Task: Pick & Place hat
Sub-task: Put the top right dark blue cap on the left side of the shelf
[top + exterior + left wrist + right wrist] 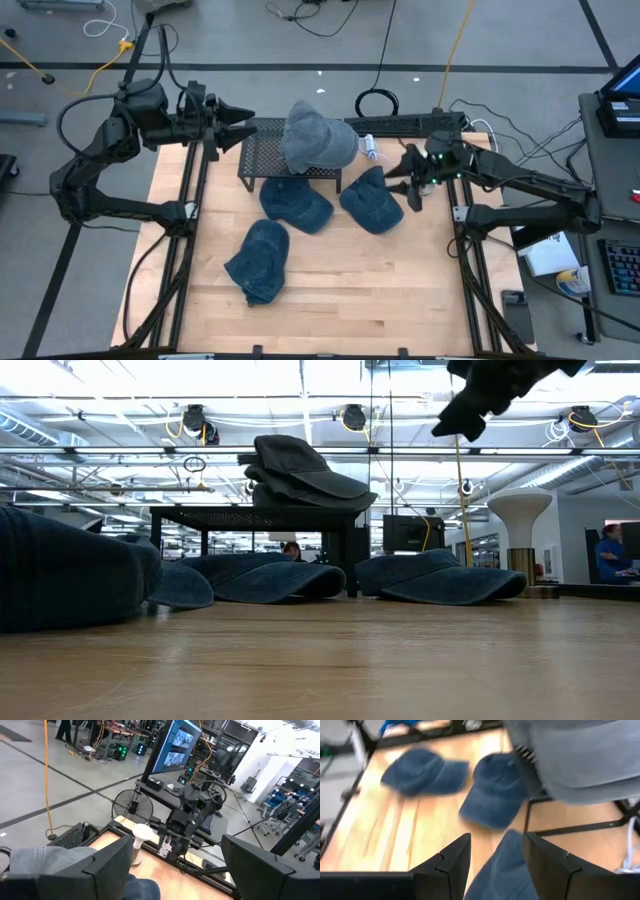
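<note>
A stack of grey hats (pixel 318 138) sits on a black mesh rack (pixel 262 152) at the table's far side. Three blue caps lie on the wood: one in front of the rack (pixel 296 204), one to its right (pixel 372 202), one nearer (pixel 260 262). My left gripper (pixel 247 125) is open and hovers level just left of the rack and grey hats (pixel 45 861). My right gripper (pixel 404 186) is open and raised above the right edge of the right blue cap (pixel 504 867). In the low view it hangs well above the table (pixel 478 402).
A white, mushroom-shaped stand (pixel 518 520) sits at the table's far right, and a small white device with a thin cord lies beside the rack. Bare wood (pixel 380 290) shows along the near and right parts of the table. A person (pixel 610 555) stands in the room behind.
</note>
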